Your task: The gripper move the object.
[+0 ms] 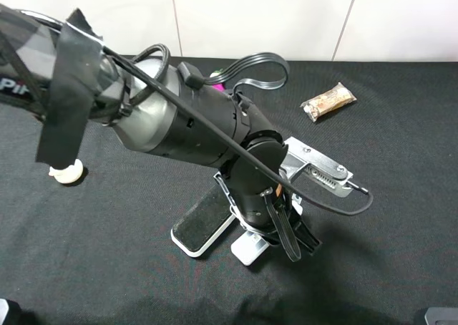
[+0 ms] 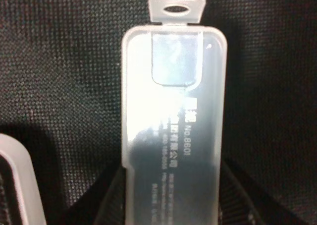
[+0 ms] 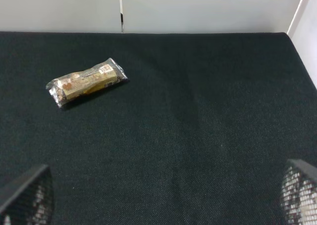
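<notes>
Surface: black woven cloth with pale wall panels behind it.
Task's thing: the pale-blue case lies flat on the cloth just beside the eraser block, with its hang tab pointing away from the arm.
Left end effector: narrowed around the case, one finger on each long edge. They seem to touch it, though the close view is blurred.
Right end effector: spread wide, holding nothing, well apart from the snack packet.
Step in hand: probably the release. The case looks already set down.
Next move: calls for opening the fingers, then drawing away from the case.
Container: the case is translucent, with print on its face. I can make out nothing inside it.
</notes>
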